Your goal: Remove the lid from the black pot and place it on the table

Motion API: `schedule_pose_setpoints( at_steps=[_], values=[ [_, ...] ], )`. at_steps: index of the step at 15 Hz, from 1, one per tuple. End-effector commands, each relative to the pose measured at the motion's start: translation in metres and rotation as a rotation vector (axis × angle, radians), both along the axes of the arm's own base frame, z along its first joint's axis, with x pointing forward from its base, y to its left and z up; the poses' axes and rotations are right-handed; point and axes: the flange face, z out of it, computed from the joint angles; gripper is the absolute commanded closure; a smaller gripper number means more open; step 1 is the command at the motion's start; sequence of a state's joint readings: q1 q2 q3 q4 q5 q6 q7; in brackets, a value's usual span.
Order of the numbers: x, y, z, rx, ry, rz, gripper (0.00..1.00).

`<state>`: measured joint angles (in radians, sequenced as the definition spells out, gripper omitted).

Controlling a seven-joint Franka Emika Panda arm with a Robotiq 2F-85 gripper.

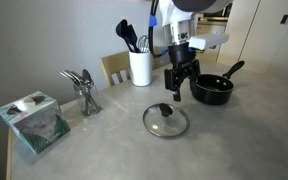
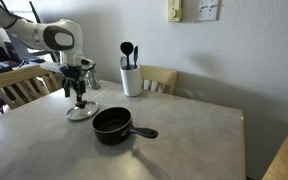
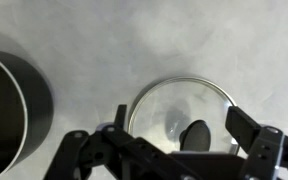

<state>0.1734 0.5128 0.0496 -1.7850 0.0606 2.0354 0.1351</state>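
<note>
The glass lid (image 1: 165, 121) with a metal rim and black knob lies flat on the grey table (image 1: 114, 150). It also shows in an exterior view (image 2: 81, 112) and in the wrist view (image 3: 182, 112). The black pot (image 1: 211, 89) stands uncovered beside it, handle pointing away; it also shows in an exterior view (image 2: 114, 124) and at the left edge of the wrist view (image 3: 9, 110). My gripper (image 1: 176, 92) hangs open above the lid, apart from it, fingers on either side of the knob in the wrist view (image 3: 179, 135). It holds nothing.
A white utensil holder (image 1: 140, 66) with black utensils stands at the back. A metal cutlery stand (image 1: 84, 92) and a tissue box (image 1: 34, 120) sit at one side. A wooden chair (image 2: 159, 78) is behind the table.
</note>
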Motion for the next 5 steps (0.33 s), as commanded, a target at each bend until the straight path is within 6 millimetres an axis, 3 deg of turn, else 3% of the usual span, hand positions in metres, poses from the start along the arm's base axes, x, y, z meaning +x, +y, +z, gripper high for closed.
schedule_pose_setpoints(
  at_steps=[1,2,3,5],
  values=[
    [-0.011,-0.027,0.036,0.010,0.050,0.193,0.00],
    [-0.013,-0.034,0.042,0.016,0.064,0.248,0.00],
    [-0.005,-0.021,0.031,0.005,0.037,0.161,0.00],
    [-0.006,-0.032,0.042,0.012,0.047,0.211,0.00]
  ],
)
